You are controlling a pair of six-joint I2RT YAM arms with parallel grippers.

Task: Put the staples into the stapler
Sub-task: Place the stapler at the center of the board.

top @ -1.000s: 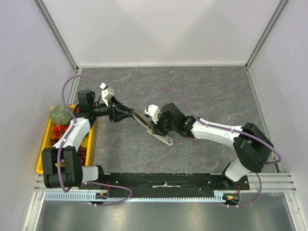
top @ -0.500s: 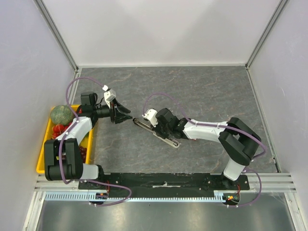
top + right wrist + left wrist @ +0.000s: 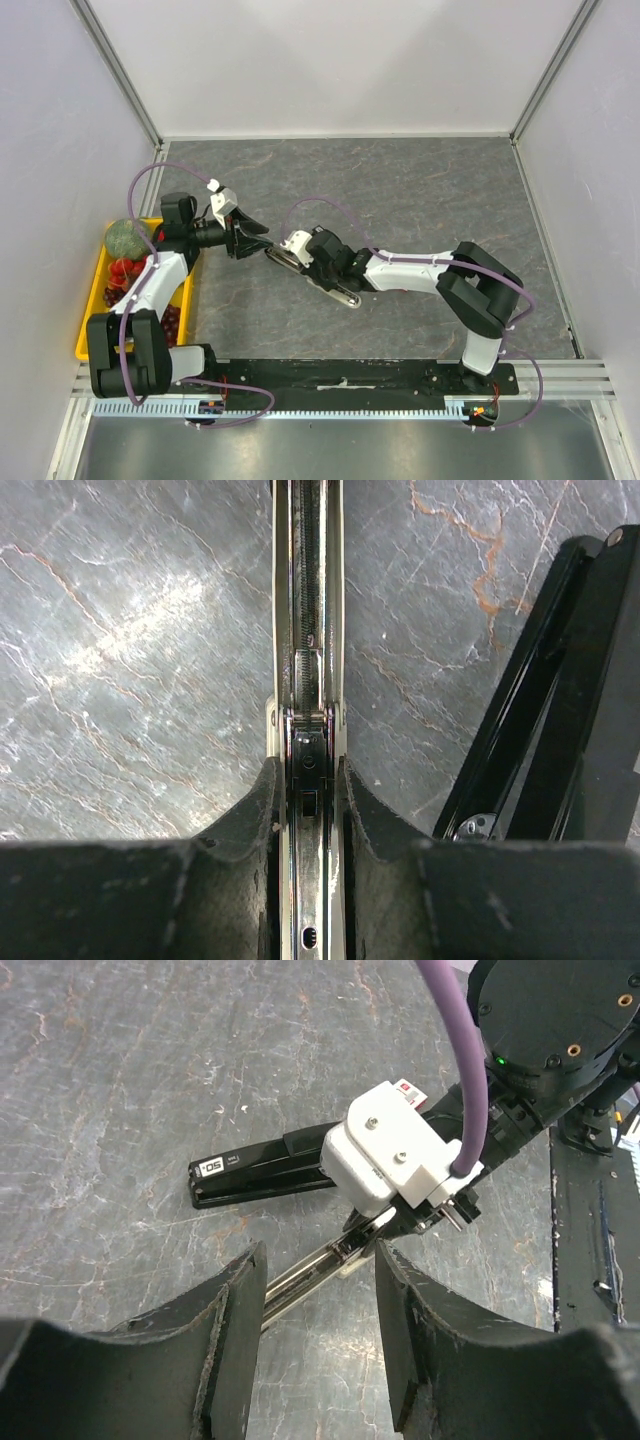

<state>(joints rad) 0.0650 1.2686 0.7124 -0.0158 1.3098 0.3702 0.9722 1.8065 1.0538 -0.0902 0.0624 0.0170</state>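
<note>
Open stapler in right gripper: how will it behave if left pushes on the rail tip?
The stapler looks rigid but hinged: its cover lies swung open, so it may flop. The shiny metal rail is probably slippery in the right gripper; a push could twist it.

The stapler (image 3: pixel 343 294) lies on the table (image 3: pixel 430 190), a little toward 8 o'clock of its middle, running from 10 o'clock to 4 o'clock. Its rail (image 3: pixel 308 610) and its cover (image 3: pixel 260 1165) lie opened out end to end, in one line. The right gripper (image 3: pixel 305 775) straddles the rail, with fingers touching both sides. The left gripper (image 3: pixel 320 1257) hovers open near the stapler's 10 o'clock end, with nothing between its fingers. At the table's 9 o'clock edge sits a tray (image 3: pixel 85 320) holding fruit (image 3: pixel 125 240).
</note>
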